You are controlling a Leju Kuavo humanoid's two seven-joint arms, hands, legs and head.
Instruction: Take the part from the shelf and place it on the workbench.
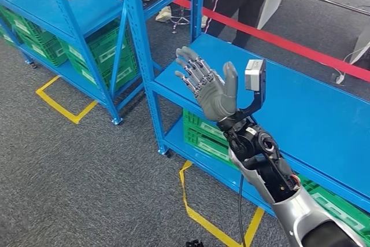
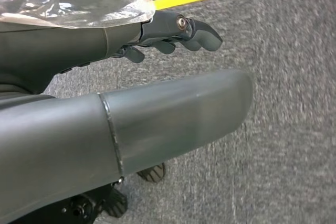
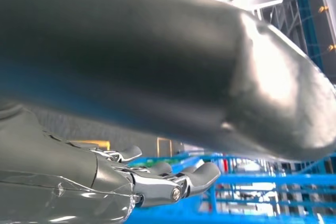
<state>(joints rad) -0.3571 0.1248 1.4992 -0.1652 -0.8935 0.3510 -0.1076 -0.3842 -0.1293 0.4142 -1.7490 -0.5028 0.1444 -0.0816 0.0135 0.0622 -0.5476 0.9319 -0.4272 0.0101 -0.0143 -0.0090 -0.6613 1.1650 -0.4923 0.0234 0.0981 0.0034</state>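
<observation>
The right hand hovers empty, fingers spread, over the near edge of the blue shelf, no part to be seen, so the pickup seems not yet begun.

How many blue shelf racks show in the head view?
2. One rack stands at upper left with green crates under its shelf; the other runs from centre to right, behind the raised right hand. More may lie outside the frame.
</observation>
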